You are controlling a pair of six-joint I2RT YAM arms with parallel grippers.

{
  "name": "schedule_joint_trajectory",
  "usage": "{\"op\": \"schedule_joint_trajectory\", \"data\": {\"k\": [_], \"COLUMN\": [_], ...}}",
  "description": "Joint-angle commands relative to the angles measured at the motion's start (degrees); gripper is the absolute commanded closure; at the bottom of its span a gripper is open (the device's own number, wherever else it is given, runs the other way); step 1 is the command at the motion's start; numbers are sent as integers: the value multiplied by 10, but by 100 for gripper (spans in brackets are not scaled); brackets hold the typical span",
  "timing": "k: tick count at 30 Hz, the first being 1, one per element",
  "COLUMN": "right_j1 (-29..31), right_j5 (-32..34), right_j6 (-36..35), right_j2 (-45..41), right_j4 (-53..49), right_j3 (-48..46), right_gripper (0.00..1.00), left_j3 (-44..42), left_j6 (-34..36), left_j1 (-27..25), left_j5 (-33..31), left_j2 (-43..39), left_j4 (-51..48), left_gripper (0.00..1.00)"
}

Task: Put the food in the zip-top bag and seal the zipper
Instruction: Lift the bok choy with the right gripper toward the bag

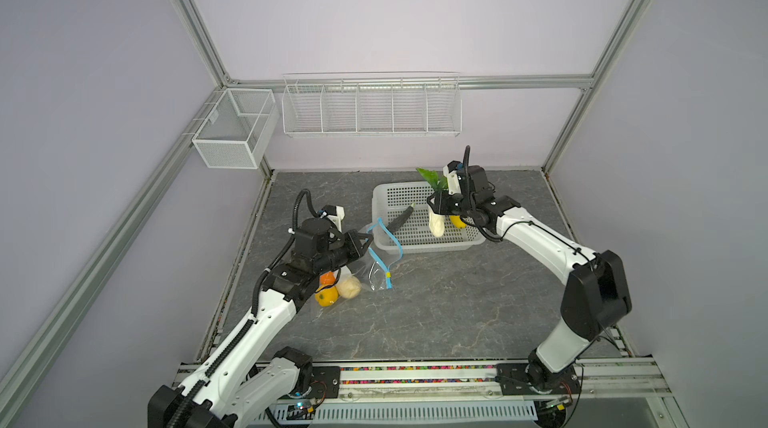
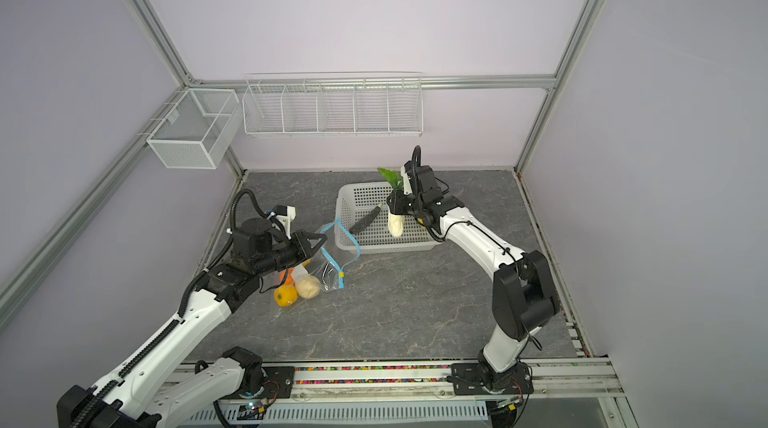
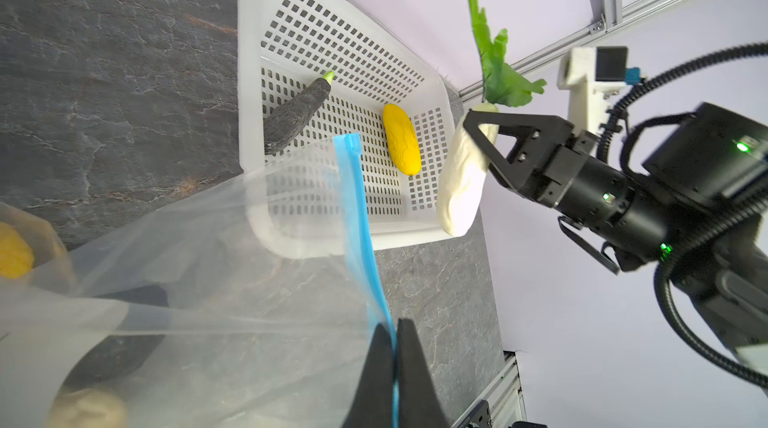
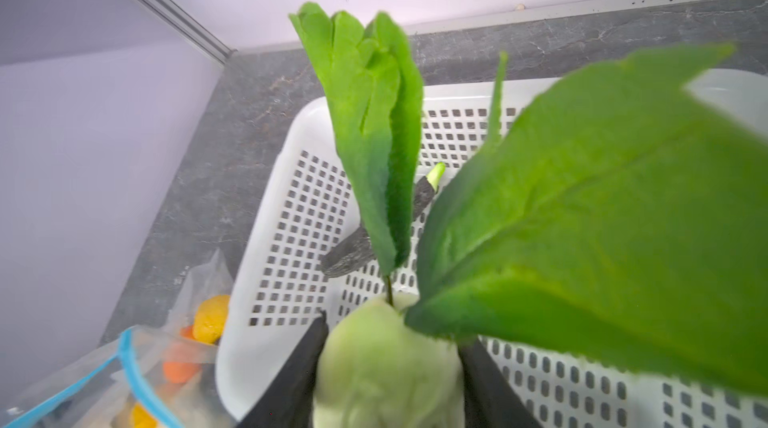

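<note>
the left gripper [image 3: 395, 334] is pinched tight on the blue zipper [image 3: 356, 206] of the clear zip-top bag [image 3: 216, 264], which lies on the table [image 1: 457, 301] beside the white basket [image 1: 419, 245]. the right gripper [image 4: 390, 368] squeezes a leafy white radish [image 1: 437, 226] above the basket.

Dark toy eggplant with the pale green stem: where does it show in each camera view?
Top view: dark toy eggplant slants across the white perforated plastic basket's left half.
Top view: same place there.
Left wrist: eggplant on the basket floor.
Right wrist: eggplant partly behind a green leaf.
Shared landmark: the basket.
</note>
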Motion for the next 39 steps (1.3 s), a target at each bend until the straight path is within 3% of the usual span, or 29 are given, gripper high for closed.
{"op": "schedule_joint_trajectory", "data": {"k": [1,7,12,26,39], "right_j1": [36,122,176,257,301], "right_j5": [89,282,370,413,431], "right_j6": [110,232,279,289,291], "right_j2": [-57,-110,-103,-13,33], "right_j4": [106,107,72,110,121], "right_j3": [-46,-79,-62,3,30], "right_gripper": [65,67,68,70,65], "left_j3": [11,-5,0,1,-6], "left_j6": [-24,-58,-60,-58,-61], "left_j1": [3,3,3,3,3], "left_j5": [-22,-24,-21,-16,-12], "left_j2": [-6,-3,0,-12,-20], "left_j4": [5,41,52,59,71], "left_gripper": [100,100,100,100,100]}}
